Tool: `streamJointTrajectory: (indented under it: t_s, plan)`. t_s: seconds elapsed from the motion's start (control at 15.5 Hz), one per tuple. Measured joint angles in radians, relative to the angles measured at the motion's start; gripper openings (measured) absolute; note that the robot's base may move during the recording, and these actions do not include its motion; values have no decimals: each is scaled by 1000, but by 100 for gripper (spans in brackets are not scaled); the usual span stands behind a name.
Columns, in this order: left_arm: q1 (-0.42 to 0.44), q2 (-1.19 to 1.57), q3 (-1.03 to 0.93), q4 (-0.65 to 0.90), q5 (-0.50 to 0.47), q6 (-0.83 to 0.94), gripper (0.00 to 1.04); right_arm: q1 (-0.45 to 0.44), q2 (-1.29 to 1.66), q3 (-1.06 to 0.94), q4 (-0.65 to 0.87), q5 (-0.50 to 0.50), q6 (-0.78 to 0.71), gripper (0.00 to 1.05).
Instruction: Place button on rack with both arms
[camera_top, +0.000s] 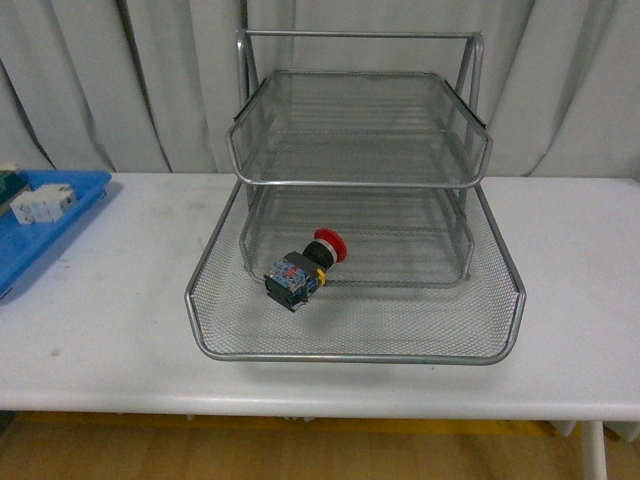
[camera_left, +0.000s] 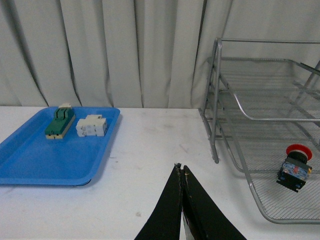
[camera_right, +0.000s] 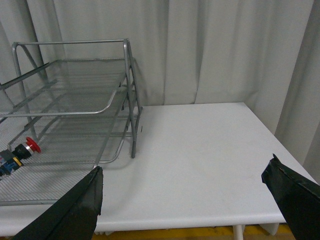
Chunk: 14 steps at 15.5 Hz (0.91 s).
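Left end effector (camera_left: 181, 168) away from rack (camera_left: 215, 100), button (camera_left: 295, 168)

Silver wire-mesh rack (camera_top: 355, 357) on a white table (camera_top: 120, 330) marked with faint grey smudges. The button (camera_top: 303, 268) has a red cap, yellow ring and blue-and-black body. A bright blue tray (camera_left: 45, 162) holds a green block (camera_left: 60, 121) and a white block (camera_left: 91, 126). Pale grey curtain (camera_top: 100, 80) with vertical folds.

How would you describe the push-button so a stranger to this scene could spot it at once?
Find the silver wire-mesh rack on the white table. In its lowest, widest tier lies the button, on its side. Its red cap, yellow ring and blue-and-black body set it apart from the white block and green block on the blue tray.
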Motion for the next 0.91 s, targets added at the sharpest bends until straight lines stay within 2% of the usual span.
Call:
streamJointTrajectory:
  t_s: [0.71,0.78,0.84,0.91]
  plan:
    - [0,-269,0,-262,0,0,2,0,0,0,0,0,0,98]
    - [0,-293,1,-298,0,0,2,0,0,0,0,0,0,98]
    - [0,-402,0,-449,3,0,2,0,0,0,0,0,0,98]
    - [0,-437,4,-425,1,0,2,0,0,0,0,0,0,98]
